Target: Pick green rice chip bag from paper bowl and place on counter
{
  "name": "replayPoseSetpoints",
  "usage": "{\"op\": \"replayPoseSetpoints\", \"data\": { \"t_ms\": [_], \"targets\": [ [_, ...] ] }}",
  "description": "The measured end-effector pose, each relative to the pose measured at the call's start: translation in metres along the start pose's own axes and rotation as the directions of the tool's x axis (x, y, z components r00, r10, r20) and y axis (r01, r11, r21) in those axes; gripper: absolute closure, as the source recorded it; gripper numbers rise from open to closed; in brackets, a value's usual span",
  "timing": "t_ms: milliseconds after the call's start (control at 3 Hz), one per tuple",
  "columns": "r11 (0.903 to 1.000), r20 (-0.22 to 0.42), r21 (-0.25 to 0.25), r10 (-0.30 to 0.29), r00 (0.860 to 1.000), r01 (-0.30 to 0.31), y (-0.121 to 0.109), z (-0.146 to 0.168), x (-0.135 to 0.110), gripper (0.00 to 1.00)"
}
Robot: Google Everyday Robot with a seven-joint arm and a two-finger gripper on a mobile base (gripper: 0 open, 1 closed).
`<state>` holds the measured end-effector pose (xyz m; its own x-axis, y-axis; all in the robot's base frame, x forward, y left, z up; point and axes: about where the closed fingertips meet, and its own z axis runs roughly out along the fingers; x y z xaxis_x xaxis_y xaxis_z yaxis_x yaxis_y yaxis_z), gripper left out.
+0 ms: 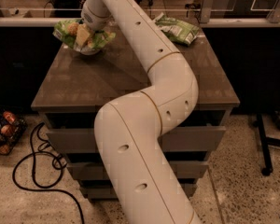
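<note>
- Hanging over the far-left corner of the surface (84, 87), the hand (85, 33) is at the green rice chip bag (62, 30), which lies in the paper bowl (89, 51). I cannot tell its grip.
- Likely risks: the glossy bag slipping free, or the light bowl lifting with it.

Speckled terrazzo floor (242, 171) under dim warm light.

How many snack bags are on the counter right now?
2. The green rice chip bag sits in the paper bowl at the far-left corner, under the gripper; a paler bag lies far right. The arm may hide others.
</note>
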<state>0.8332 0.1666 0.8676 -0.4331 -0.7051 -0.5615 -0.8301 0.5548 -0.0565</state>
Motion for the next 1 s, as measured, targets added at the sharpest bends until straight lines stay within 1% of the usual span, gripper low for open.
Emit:
{"op": "replayPoseSetpoints", "data": {
  "t_ms": [667,1000],
  "targets": [
    [1.0,0.0,0.0,0.0,1.0,0.0,0.001,-0.002,-0.001,1.0],
    [0.9957,0.022,0.085,-0.039,0.999,0.037,-0.002,-0.036,-0.025,1.0]
  ]
}}
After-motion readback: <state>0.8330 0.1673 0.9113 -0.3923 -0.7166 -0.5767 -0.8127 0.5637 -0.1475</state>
